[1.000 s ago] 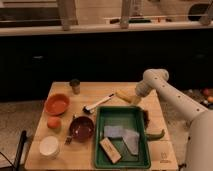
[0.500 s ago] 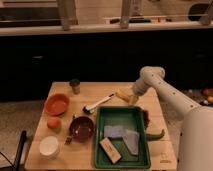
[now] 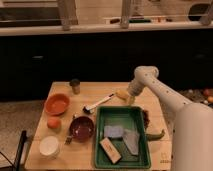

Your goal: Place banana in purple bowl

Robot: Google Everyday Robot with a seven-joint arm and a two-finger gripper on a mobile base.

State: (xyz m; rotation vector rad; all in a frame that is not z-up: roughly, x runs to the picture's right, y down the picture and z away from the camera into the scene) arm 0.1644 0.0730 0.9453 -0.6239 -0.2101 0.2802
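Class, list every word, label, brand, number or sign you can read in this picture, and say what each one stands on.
No text can be read anywhere.
The green tray and its contents: no legible label.
The purple bowl: no marking.
The claw, right beside the banana at the far side of the table: no readable mark.

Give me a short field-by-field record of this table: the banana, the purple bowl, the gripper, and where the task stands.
banana: on the table, far side, right of the brush
purple bowl: left of the green tray, no banana inside
gripper: low, at the banana's right end; grasp unclear
task status: banana not yet in bowl
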